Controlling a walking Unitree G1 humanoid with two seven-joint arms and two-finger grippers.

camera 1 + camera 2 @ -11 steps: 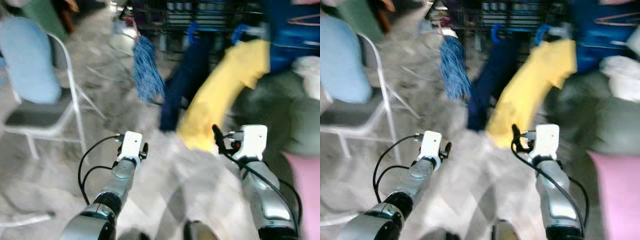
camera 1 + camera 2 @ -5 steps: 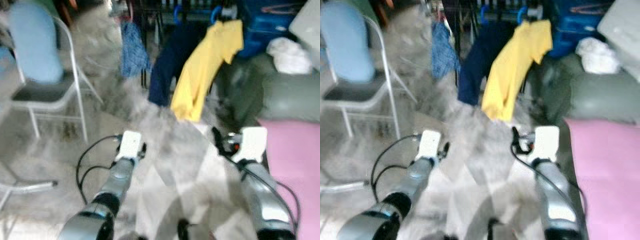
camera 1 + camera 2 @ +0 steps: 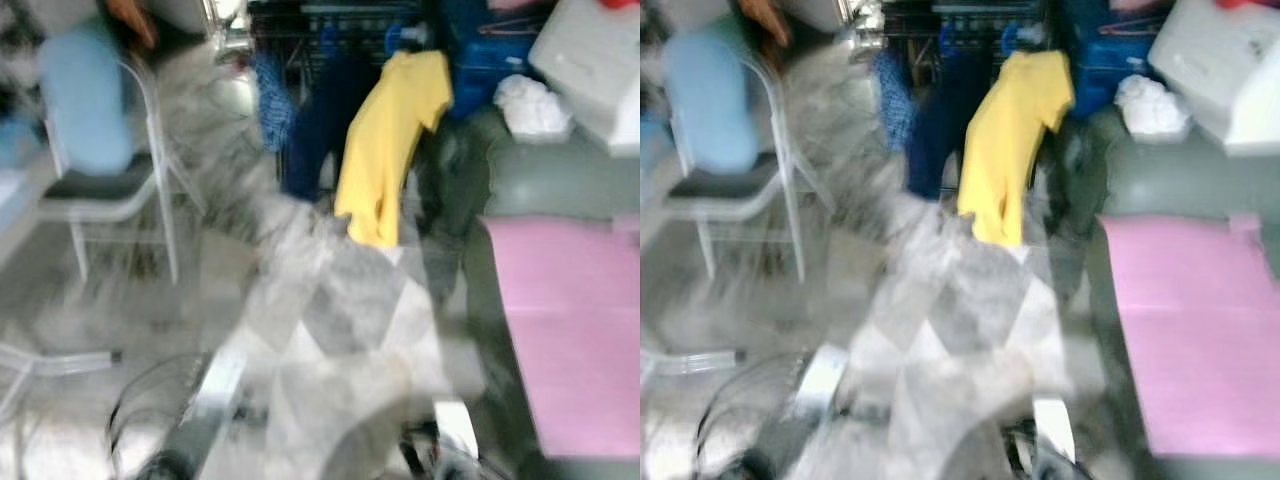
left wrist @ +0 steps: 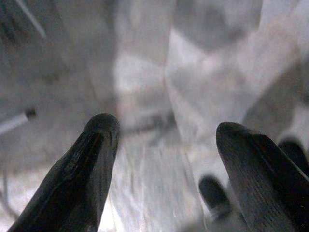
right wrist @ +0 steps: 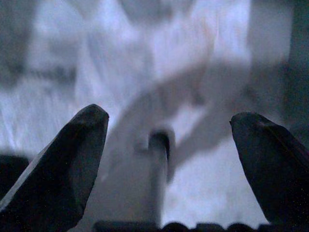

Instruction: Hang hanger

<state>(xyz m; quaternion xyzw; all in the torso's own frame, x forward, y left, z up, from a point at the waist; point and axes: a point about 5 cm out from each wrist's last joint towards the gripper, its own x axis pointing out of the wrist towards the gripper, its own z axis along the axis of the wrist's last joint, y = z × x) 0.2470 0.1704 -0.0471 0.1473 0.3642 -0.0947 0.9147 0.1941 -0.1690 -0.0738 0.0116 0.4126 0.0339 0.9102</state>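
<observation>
Both your left gripper (image 4: 164, 145) and right gripper (image 5: 166, 145) hang low over the floor, fingers spread, holding nothing. The yellow shirt (image 3: 390, 140) seems to hang on a blue hanger (image 3: 400, 38) ahead; steady the blurred view before judging.

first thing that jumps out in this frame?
The yellow shirt hanging from the rack straight ahead, with a dark blue garment beside it on the robot's left. Then the pink mat on the right and the light blue chair on the left. Both grippers, left and right, hang open over the floor.
</observation>
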